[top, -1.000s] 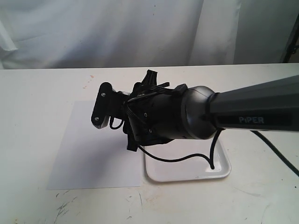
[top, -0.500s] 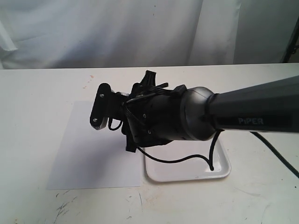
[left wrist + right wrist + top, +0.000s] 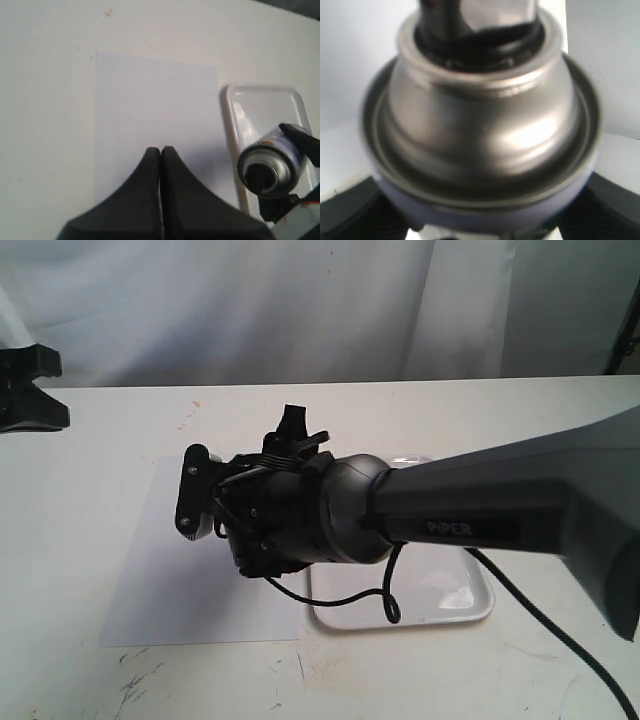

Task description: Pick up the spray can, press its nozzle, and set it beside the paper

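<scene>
The spray can (image 3: 272, 162) hangs in the air with my right gripper (image 3: 480, 225) shut round its body. In the left wrist view it shows over the tray rim nearest the paper (image 3: 150, 100). Its silver shoulder (image 3: 485, 115) and black nozzle (image 3: 475, 20) fill the right wrist view, and dark fingers (image 3: 350, 212) flank it. In the exterior view the right arm (image 3: 300, 520) hides the can and reaches over the paper's (image 3: 170, 570) right edge. My left gripper (image 3: 161, 150) is shut and empty, hovering over the bare table left of the paper, apart from the nozzle (image 3: 261, 177); it shows as well at the exterior view's far left (image 3: 30, 390).
A glossy white rimmed tray (image 3: 450, 605) lies just right of the paper, partly under the right arm. A black cable (image 3: 385, 605) loops down from the wrist over the tray. A white curtain hangs behind the table.
The right arm has turned a little, but the can has barely moved. The left gripper has come into the exterior view at the far left.
</scene>
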You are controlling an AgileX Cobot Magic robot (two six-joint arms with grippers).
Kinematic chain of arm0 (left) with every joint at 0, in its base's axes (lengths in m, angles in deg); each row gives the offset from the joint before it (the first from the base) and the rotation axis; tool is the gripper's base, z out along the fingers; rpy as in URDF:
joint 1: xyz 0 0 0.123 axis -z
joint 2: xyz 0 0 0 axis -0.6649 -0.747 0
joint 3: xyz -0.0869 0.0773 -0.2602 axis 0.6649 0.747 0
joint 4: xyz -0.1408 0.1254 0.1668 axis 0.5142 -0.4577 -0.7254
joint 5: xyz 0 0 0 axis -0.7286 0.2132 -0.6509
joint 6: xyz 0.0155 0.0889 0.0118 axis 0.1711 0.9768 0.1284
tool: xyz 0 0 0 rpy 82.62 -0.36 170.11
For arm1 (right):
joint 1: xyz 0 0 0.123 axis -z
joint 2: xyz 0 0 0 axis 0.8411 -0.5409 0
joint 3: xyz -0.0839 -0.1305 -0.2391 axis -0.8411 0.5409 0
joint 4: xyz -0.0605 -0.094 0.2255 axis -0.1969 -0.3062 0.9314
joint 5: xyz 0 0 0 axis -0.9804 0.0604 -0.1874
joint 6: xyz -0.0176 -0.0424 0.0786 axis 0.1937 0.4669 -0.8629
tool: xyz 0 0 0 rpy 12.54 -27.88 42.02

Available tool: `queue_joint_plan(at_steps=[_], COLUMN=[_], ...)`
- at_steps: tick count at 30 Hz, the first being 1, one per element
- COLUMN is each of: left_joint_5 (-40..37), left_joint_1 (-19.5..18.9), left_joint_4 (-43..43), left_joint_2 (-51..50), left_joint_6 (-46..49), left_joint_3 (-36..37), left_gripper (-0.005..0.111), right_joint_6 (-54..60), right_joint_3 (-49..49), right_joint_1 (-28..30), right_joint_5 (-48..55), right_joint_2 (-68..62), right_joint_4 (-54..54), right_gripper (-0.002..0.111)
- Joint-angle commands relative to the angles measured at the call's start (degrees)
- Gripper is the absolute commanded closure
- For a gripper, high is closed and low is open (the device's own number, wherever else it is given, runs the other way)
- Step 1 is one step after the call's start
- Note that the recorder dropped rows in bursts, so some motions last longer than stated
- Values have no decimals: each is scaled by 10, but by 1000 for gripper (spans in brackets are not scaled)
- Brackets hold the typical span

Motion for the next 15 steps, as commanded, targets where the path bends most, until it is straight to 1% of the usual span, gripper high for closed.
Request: queue_joint_plan(at_steps=[1,4,6,7,8,9,10,11,12,14,15], left_joint_5=[-135,-183,-201,-210,-226,-230,-248,-260,-276,-276,-276], left_joint_1=[0,0,0,0,-1,-3,-12,-17,-31,-51,-54], left_joint_4=[19,28,48,69,107,123,165,184,218,263,268], left_joint_2=[-106,-157,-184,-197,-223,-235,-259,-268,-288,-316,-325], left_joint_6=[26,26,47,64,96,106,136,148,173,203,207], left_joint_3=[-85,-123,-134,-139,-145,-146,-147,-147,-147,-147,-147], left_gripper=[107,107,107,107,107,107,107,107,107,107,107], right_joint_6=[48,54,54,54,54,54,54,54,54,54,54], right_joint_3=[-9,-9,-9,-9,-9,-9,-9,-9,-9,-9,-9], right_joint_1=[-2,-2,-1,-1,-1,-1,-1,-1,-1,-1,-1], right_joint_5=[11,10,10,8,9,7,6,6,6,6,5], right_joint_2=[7,7,7,7,7,7,7,7,7,7,7], right_joint_4=[35,48,48,49,53,58,64,64,64,65,68], right_gripper=[108,108,108,108,108,108,108,108,108,108,108])
